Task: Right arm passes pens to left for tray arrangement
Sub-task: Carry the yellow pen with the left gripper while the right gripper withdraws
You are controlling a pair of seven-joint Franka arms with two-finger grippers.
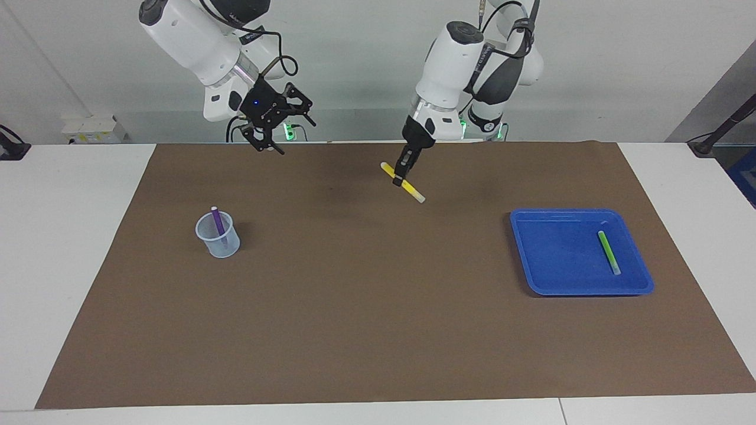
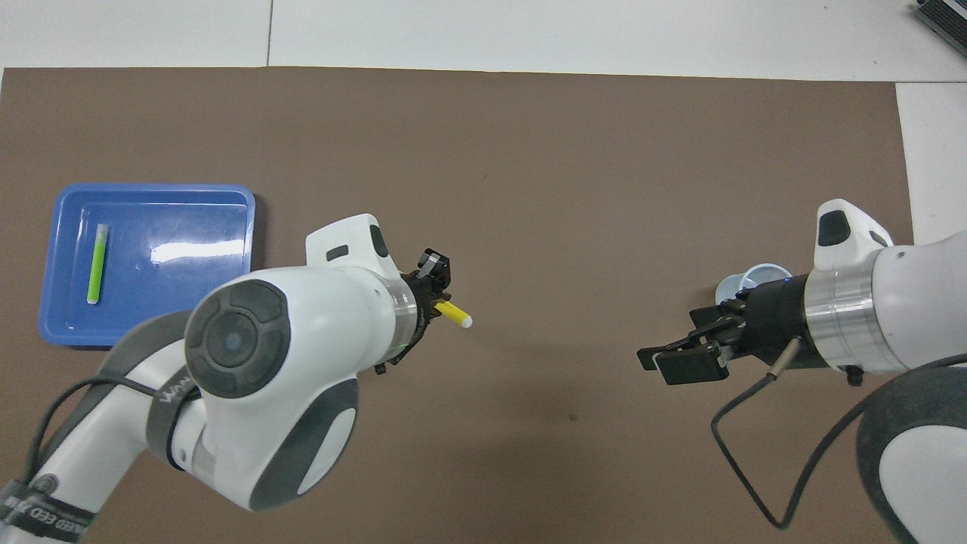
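Right now I see the white worktop (image 1: 71, 248) under a brown mat (image 1: 378, 307), with both arms raised above the mat's robot-side edge.

My left arm (image 1: 455, 65) reaches down over the middle of the mat. Its left gripper (image 1: 401, 177) is in the air, fingers clamped on the yellow pen (image 1: 403, 183) about midway along the barrel. That pen hangs tilted above the mat, pale cap at the lower end, touching nothing else. In the overhead view the arm hides most of it, and only the uncapped end (image 2: 455, 313) pokes out.

My right arm (image 1: 201, 47) is up over the mat toward its own end of the worktop. The right gripper (image 1: 277, 127) has its fingers apart and holds nothing, its blue light showing.

The blue tray (image 1: 534, 260) sits on the mat toward the left arm's end. The green pen (image 1: 608, 252) lies flat in it, near the rim at the worktop's end, running roughly along that rim.

The clear cup (image 1: 218, 236) stands upright on the mat toward the right arm's end, well apart from the tray. The purple pen (image 1: 218, 222) leans inside it, tip sticking above the rim.
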